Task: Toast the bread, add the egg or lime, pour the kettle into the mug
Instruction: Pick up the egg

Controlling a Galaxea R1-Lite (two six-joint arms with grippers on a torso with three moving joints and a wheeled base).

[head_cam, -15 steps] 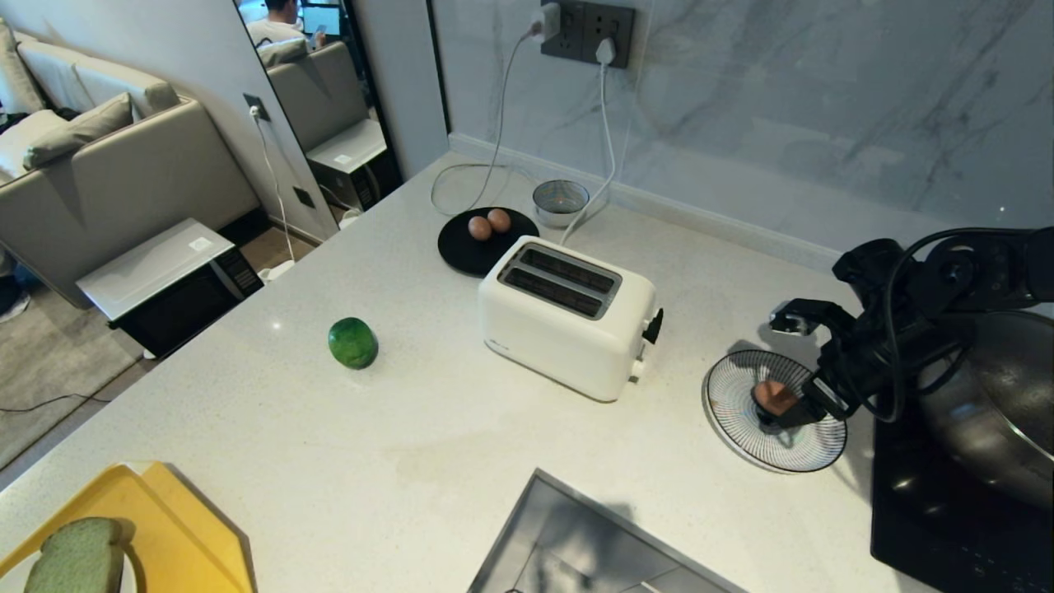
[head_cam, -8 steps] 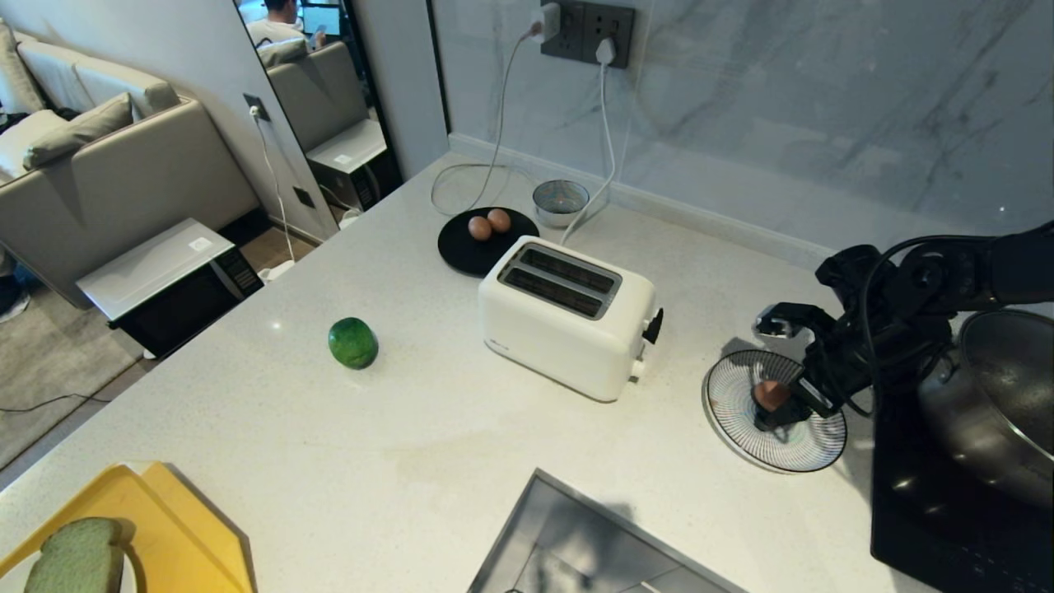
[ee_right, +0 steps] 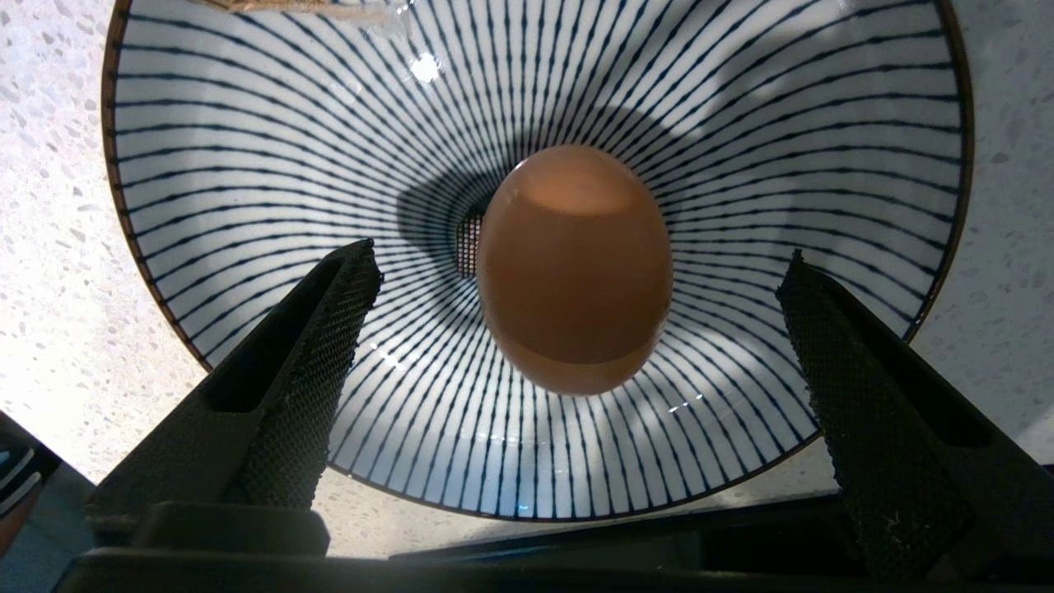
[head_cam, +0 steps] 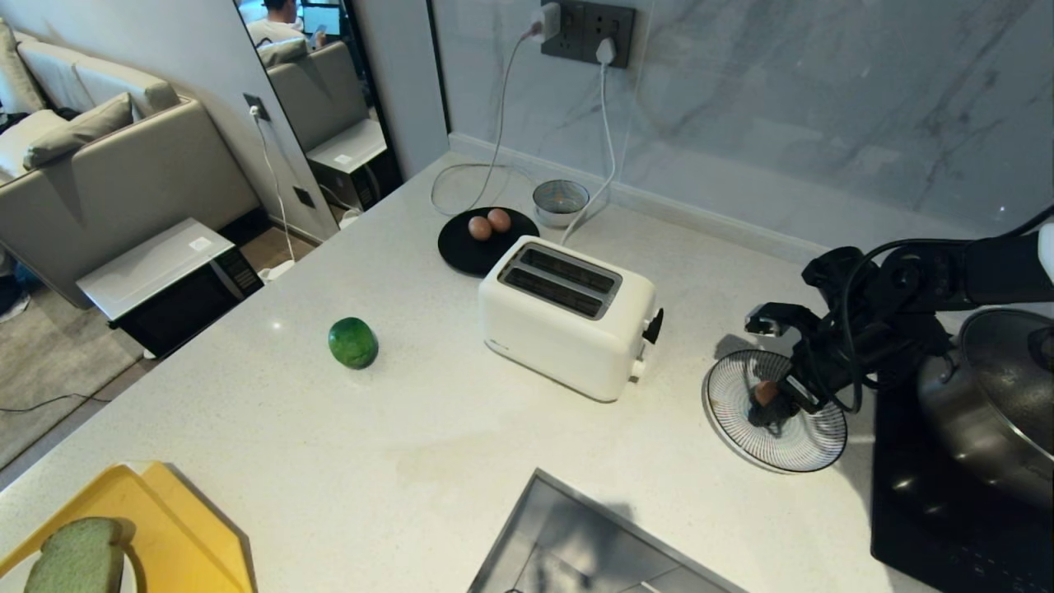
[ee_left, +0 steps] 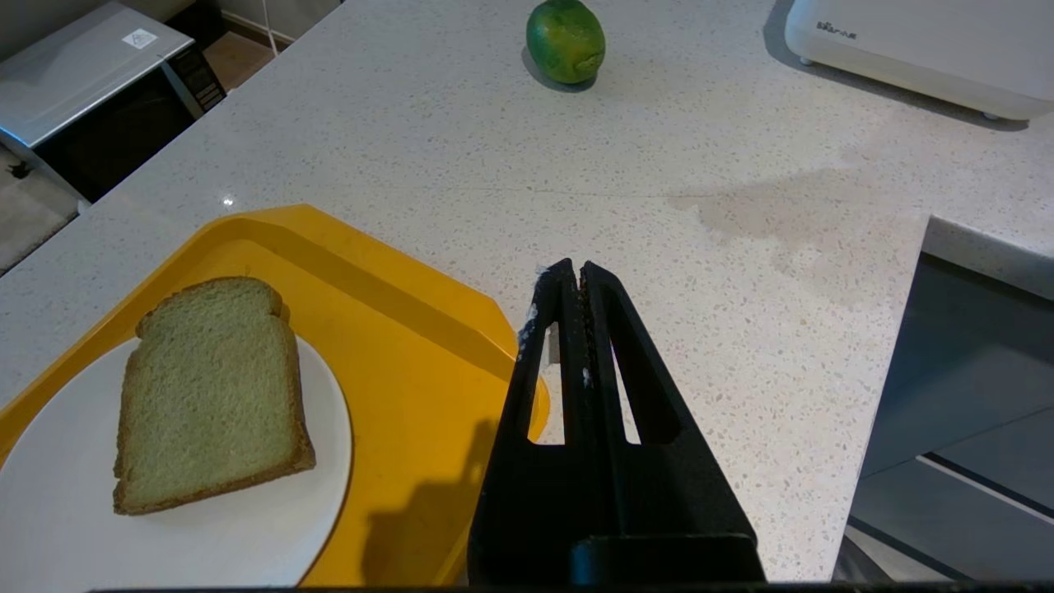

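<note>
- Step in hand, as I read it: the egg (ee_right: 574, 268) is sitting in the striped bowl (head_cam: 811, 449), and the right gripper (ee_right: 576, 272) needs to close on it and pick it up.
- That gripper hangs right over the bowl with its jaws wide apart, one finger (ee_right: 329, 329) on each side of the egg and neither touching it. So nothing is held.
- To do this bit well I'd keep the spread fingers centred low around the egg, then close them gently on it. It's round and smooth on a glazed curved surface, so a nudge would probably send it rolling around or knock it against the bowl wall.
- Egg looks: pinkish-brown, smooth, no cracks that I can see, resting near the bowl's middle.
- Relative to the toaster (head_cam: 568, 313): the bowl is just off its lever end, two more eggs (head_cam: 489, 224) sit on a black plate (head_cam: 461, 251) behind it, and the lime (head_cam: 352, 343) is out on the counter off the other end.
- Left gripper (ee_left: 572, 284) is parked with its fingers pressed together, empty, beside the yellow tray (ee_left: 395, 329) where the bread (ee_left: 210, 391) lies flat on a white plate (ee_left: 49, 511). Bread is pale green with a thin brown crust, not yet toasted.
</note>
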